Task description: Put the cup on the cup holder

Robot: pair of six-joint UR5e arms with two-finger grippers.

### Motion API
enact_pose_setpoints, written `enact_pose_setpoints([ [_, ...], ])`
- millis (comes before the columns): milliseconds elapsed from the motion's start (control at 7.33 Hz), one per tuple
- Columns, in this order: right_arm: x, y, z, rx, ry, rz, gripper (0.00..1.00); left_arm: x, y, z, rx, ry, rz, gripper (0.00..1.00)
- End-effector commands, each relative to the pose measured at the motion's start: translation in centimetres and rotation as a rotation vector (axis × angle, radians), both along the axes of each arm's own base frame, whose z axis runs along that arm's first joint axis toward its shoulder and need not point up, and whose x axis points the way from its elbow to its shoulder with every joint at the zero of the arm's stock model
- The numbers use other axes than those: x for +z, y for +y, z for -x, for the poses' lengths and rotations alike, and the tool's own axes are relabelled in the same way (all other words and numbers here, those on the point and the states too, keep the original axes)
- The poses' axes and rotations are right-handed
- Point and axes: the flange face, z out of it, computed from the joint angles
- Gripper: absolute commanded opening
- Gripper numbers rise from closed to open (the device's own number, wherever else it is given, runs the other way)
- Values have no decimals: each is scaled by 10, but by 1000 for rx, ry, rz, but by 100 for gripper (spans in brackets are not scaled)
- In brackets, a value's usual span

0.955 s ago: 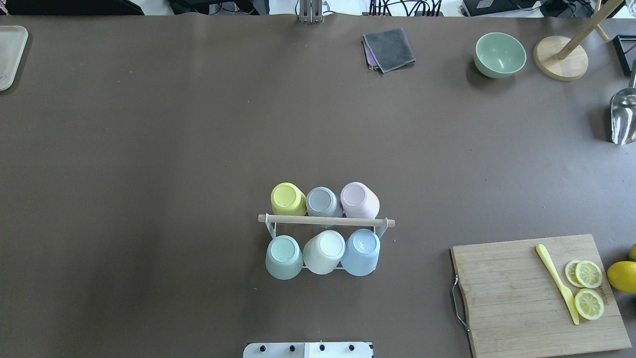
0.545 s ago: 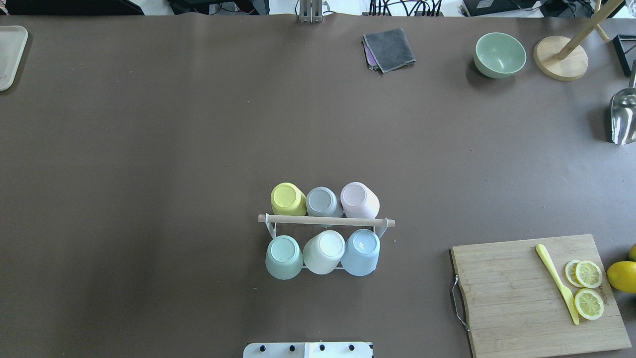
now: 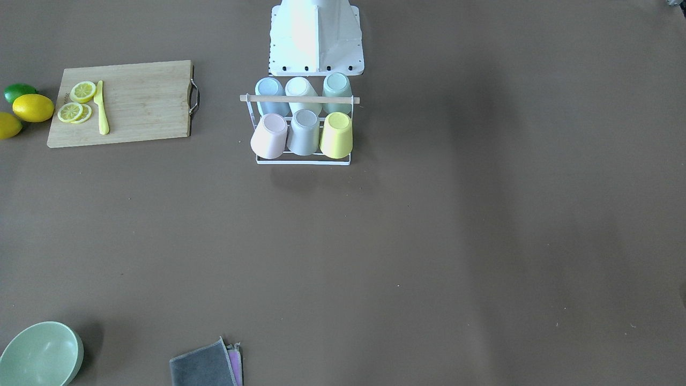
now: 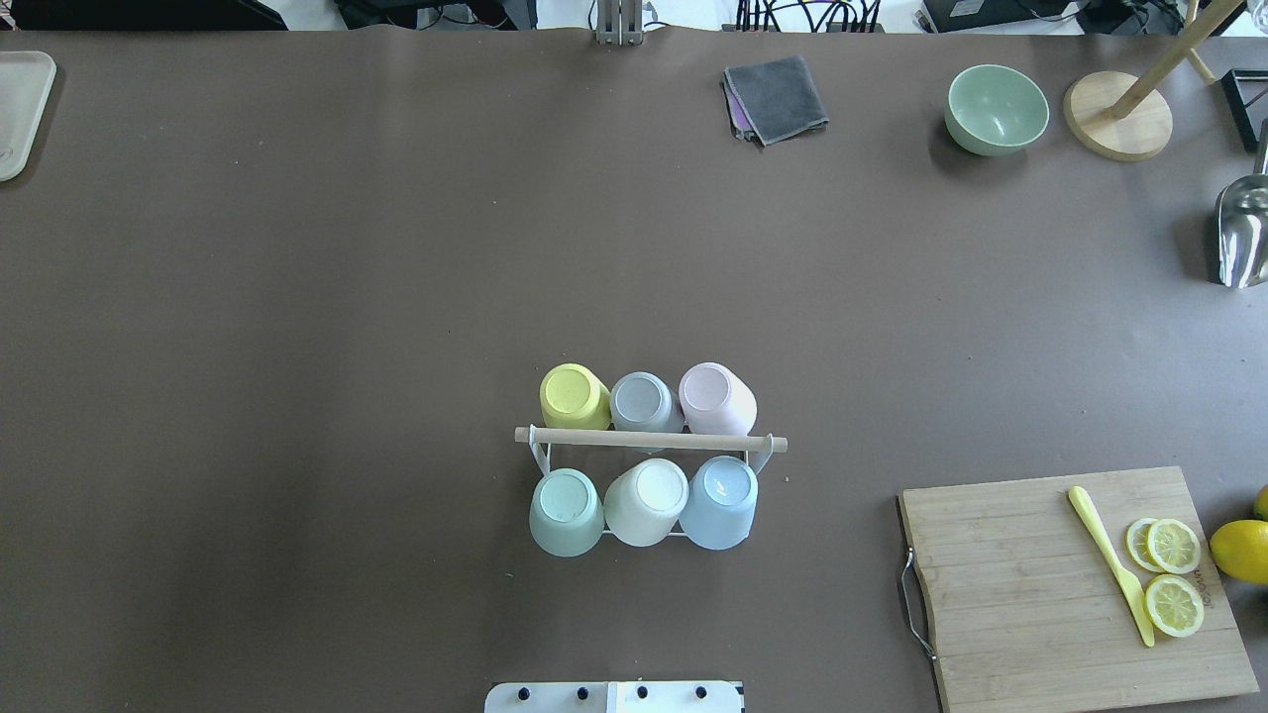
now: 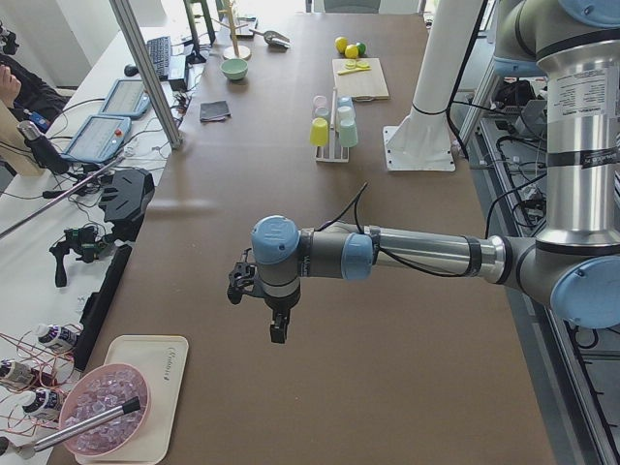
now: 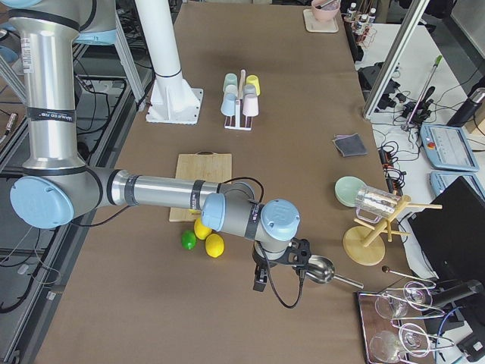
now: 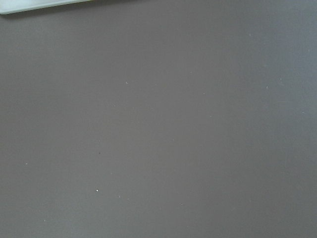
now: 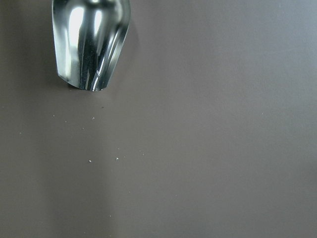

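Tabletop (image 4: pixel 297 248), brown and wide, carries everything. The left arm (image 5: pixel 417 254) and the right arm (image 6: pixel 159 191) reach far out to its two ends, and only the side views show them. Next in size is the wooden cutting board (image 4: pixel 1040 594), at 4 o'clock in the overhead view.

The cup holder (image 4: pixel 540 460) stands near the middle, a bit toward 6 o'clock. Its wooden rod (image 4: pixel 651 441) runs from 9 o'clock to 3 o'clock. Six cups sit upside down on it, three on each side of the rod. The yellow cup (image 4: pixel 573 396), grey cup (image 4: pixel 642 400) and pink cup (image 4: pixel 715 398) are on the far side. The green cup (image 4: pixel 566 510), white cup (image 4: pixel 646 500) and blue cup (image 4: pixel 720 502) are on the near side. Every spot looks full and I see no other cup but a clear glass mug on a wooden stand, so I think the job is done.

The left claw (image 5: pixel 278 327) hangs over bare tabletop. Going by the overhead view, the holder lies toward 3 o'clock from it, well apart. The right claw (image 6: pixel 260 279) hangs just beside a shiny metal scoop (image 6: pixel 318 269). From it the holder lies toward 8 o'clock, also well apart. I cannot tell if either claw is open or closed. Neither arm looks clearly nearer to the holder.
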Motion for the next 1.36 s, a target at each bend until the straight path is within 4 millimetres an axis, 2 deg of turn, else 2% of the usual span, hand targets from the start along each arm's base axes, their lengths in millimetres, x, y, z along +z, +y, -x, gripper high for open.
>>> enact_pose_setpoints([
  [0,2,2,0,-1,1,4,100,1,0,0,1,0,0,99],
  [818,-3,-1,1,1,-9,-4,100,1,-2,-1,0,0,-20,99],
  [1227,2,4,2,2,-13,7,100,1,-2,-1,0,0,-21,99],
])
